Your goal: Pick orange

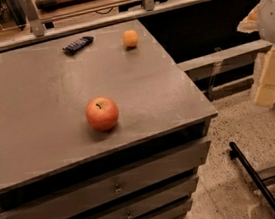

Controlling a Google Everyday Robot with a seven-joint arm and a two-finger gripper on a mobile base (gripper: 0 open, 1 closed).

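Note:
The orange is small, round and plain orange-yellow. It sits on the grey cabinet top near its far right corner. A larger red-orange apple with a stem dimple sits nearer the front middle of the top. My gripper, cream-coloured under a white arm part, hangs at the right edge of the view, off the cabinet. It is well to the right of the orange and lower in the picture, and nothing shows in it.
A dark snack bar lies at the far edge, left of the orange. The cabinet has drawers in front. A railing runs behind it. A black bar lies on the speckled floor at right.

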